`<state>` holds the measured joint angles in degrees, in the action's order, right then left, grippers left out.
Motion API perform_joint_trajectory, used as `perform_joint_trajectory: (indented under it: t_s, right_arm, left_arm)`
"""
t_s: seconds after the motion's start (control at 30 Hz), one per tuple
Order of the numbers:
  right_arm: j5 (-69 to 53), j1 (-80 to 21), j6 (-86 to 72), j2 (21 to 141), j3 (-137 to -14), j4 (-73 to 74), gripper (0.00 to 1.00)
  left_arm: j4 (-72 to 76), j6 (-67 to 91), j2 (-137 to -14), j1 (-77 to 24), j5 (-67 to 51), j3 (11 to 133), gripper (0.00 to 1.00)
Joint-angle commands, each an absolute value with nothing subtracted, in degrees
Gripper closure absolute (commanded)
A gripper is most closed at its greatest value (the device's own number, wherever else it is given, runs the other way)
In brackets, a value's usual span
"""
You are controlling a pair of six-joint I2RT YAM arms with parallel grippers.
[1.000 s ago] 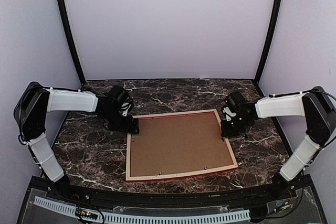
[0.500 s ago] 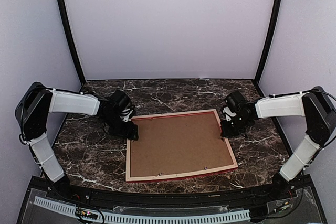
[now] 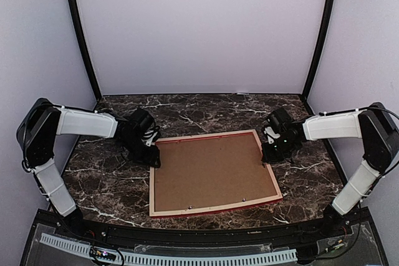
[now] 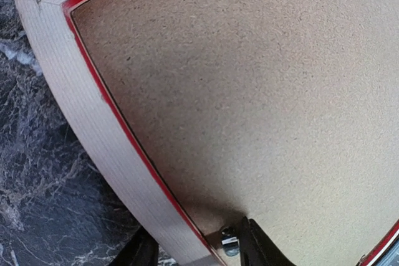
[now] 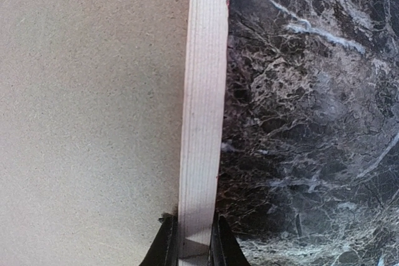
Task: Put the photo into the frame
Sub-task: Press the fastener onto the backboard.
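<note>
- The frame (image 3: 151,186) lies back-up in the middle of the bench (image 3: 103,185), nearer its near edge than its far one; the pale wood rails face me and red shows along the outer edge
- A brown backing board (image 3: 212,171) fills the opening inside the rails
- My left end effector (image 3: 153,159) now sits over the frame's left rail, just below its far-left corner; a second ago it was right at that corner, a little nearer the bench's far edge
- In the left wrist view its fingers (image 4: 257,246) stand apart astride the rail, one outside over the bench and one inside over the backing board beside a small metal clip (image 4: 229,245), with some gap on each side
- My right end effector (image 3: 267,154) is where it was a second ago, on the frame's right rail about halfway along
- The right wrist view shows its fingers (image 5: 164,242) pressed against both sides of the pale rail, clamped on the frame
- The frame itself has not visibly shifted on the bench since then
</note>
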<state>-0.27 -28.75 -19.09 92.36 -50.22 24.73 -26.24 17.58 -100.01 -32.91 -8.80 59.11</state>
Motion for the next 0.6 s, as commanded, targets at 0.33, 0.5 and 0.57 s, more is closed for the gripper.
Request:
perform_joint_trajectory:
  t_s: [0.33, 0.5, 0.57]
  right_arm:
    - [-1.93, -28.83, -17.05, 95.33, -49.57, 25.82, 1.0]
    - [-2.02, -28.87, -16.96, 95.42, -49.82, 26.05, 1.0]
    - [-2.02, -28.83, -16.96, 95.36, -49.79, 26.12, 1.0]
  left_arm:
    - [-31.01, 12.91, -98.18, -33.21, -10.51, 56.56, 0.65]
    - [-30.54, 12.4, -98.96, -33.17, -10.59, 56.51, 0.7]
    - [-30.38, 12.17, -99.12, -33.19, -10.75, 56.58, 0.71]
